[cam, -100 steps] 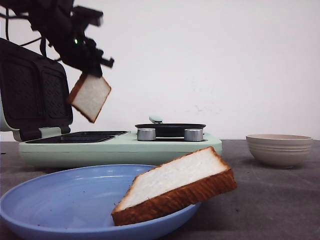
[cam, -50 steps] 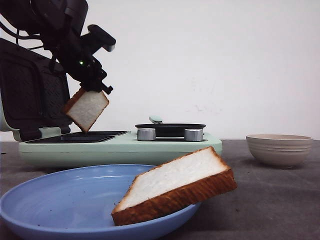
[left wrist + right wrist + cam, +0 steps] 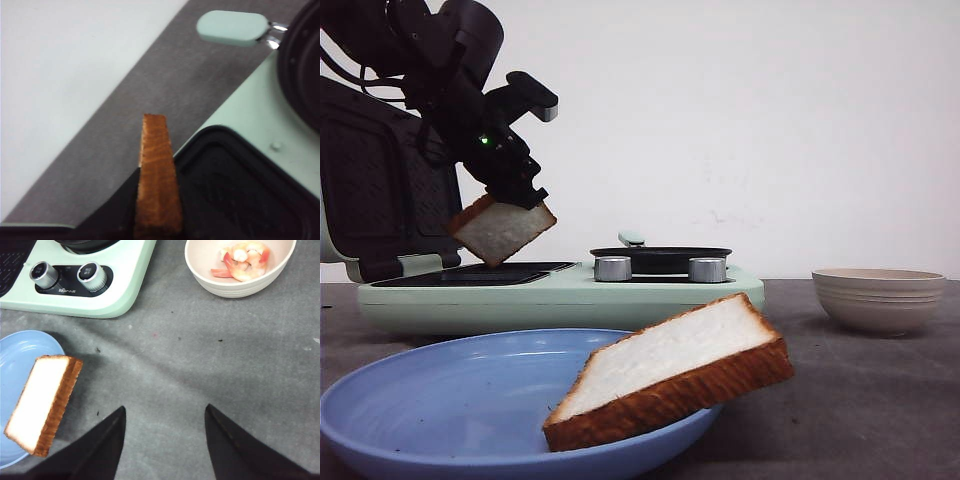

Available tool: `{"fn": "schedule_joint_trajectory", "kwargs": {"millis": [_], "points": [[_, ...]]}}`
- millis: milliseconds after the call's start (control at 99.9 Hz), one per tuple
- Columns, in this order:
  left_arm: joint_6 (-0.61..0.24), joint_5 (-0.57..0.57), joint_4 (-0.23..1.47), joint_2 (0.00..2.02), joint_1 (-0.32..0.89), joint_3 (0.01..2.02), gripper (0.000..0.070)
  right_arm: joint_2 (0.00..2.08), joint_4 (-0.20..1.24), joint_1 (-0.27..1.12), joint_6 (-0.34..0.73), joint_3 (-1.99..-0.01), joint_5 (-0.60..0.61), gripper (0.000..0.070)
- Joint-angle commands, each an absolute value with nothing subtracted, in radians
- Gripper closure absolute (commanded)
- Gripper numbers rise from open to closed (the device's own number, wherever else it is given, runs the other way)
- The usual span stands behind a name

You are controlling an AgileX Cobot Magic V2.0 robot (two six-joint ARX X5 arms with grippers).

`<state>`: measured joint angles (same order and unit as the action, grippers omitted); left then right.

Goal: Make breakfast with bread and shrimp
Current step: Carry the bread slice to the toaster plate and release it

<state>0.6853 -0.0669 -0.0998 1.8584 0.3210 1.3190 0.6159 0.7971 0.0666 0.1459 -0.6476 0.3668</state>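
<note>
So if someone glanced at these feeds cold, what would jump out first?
Probably the left gripper holding a bread slice in the air over the open sandwich maker's dark plate. Next, the second slice propped on the blue plate's rim up front, and the shrimp in the beige bowl.

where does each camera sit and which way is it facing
Front: low at table height, looking forward past the blue plate to the breakfast maker; left gripper holds a bread slice.
Left wrist: on the left arm, looking down the held slice's crust at the grill plate.
Right wrist: above the table, open right gripper.
Front and right wrist share the second slice.
</note>
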Motion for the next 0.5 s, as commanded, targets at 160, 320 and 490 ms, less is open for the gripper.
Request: {"fn": "schedule_joint_trajectory", "kwargs": {"millis": [160,320,490], "points": [[0.582,-0.006,-0.096,1.884,0.323,1.336,0.0573,0.619,0.794,0.070,0.144,-0.660,0.370,0.0394],[0.540,0.049,-0.089,1.884,0.323,1.336,0.0329,0.619,0.795,0.070,0.144,-0.660,0.370,0.0394],[0.499,0.078,-0.089,1.884,0.323,1.336,0.0295,0.619,0.795,0.070,0.144,-0.660,0.370,0.0394]]}}
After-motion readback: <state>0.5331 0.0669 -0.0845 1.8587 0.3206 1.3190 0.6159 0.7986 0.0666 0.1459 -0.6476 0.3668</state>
